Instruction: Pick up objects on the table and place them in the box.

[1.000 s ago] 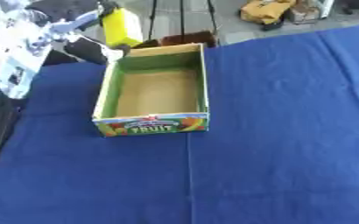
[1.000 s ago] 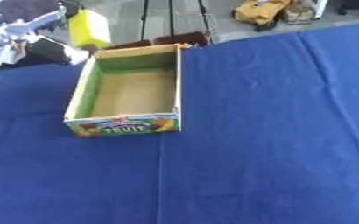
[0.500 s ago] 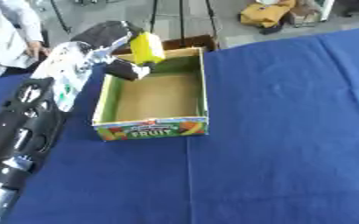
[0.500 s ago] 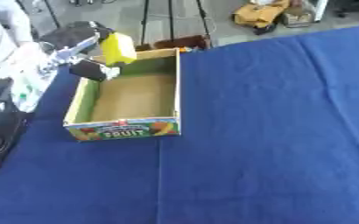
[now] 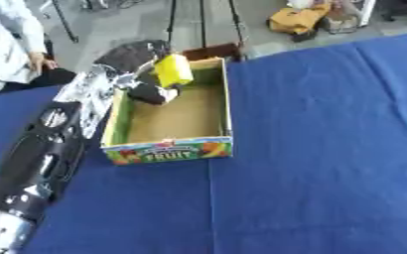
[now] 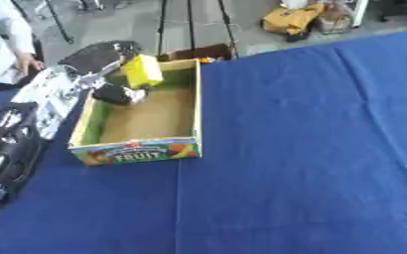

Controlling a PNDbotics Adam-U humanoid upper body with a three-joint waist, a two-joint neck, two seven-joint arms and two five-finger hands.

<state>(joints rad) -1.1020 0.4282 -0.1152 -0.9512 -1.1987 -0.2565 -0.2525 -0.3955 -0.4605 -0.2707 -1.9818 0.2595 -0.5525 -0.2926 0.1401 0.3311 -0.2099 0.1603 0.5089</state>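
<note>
Yellow object (image 5: 173, 71) being held over the far left part of the box (image 5: 227, 106), above the cardboard floor, not yet set down. Sitting in the left hand (image 5: 146, 74), thumb and fingers spread at its left side, dark fingertips showing just beneath it inside the box. Left arm (image 5: 50, 144) reaching in from the lower left, lying along the box's left wall. Right hand not showing in either view.

Object looking blocky, smooth-faced, roughly rectangular; exact kind not resolvable. Judging as light and fairly stiff, keeping its shape under the grip with no sagging. Smooth faces possibly slippery, so taking hold across the two broad opposite faces near mid-length seeming safest. Not appearing fragile; lowering close to the floor before opening the fingers still advisable, avoiding a bounce against the walls.

Box standing open-topped on the blue tablecloth (image 5: 328, 149), printed fruit label facing near.
</note>
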